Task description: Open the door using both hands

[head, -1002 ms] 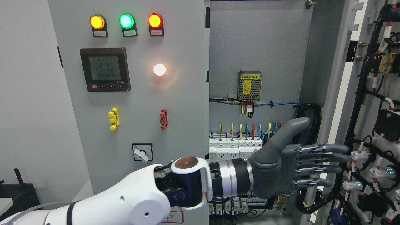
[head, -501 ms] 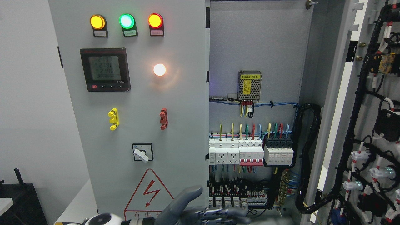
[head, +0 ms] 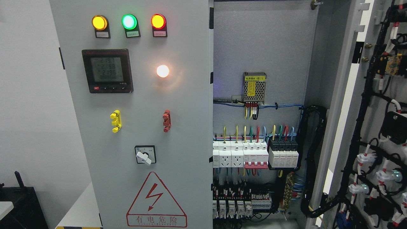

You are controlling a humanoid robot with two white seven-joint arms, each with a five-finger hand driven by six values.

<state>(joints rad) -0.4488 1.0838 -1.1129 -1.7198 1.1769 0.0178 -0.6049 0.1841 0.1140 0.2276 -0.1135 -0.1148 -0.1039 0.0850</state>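
The grey cabinet's left door (head: 140, 133) stands shut, carrying three lit lamps (head: 128, 21), a black meter (head: 107, 70), a white lamp (head: 162, 71), a rotary switch (head: 145, 155) and a red warning triangle (head: 155, 200). The right door (head: 375, 105) is swung wide open at the picture's right, its inner side covered with black cable looms. Between them the cabinet interior (head: 260, 57) shows a row of breakers (head: 254, 154) and a small power supply (head: 253, 87). Neither hand nor arm appears in the head view.
A black box (head: 19, 203) sits low at the far left beside a white wall (head: 28, 111). A thick black cable bundle (head: 313, 152) runs down the cabinet's right inner edge. Terminal blocks (head: 241, 203) fill the cabinet's bottom.
The left arm, reaching across to the open right door a second ago, dropped downward to the bottom edge and has now left the picture. The doors have not moved.
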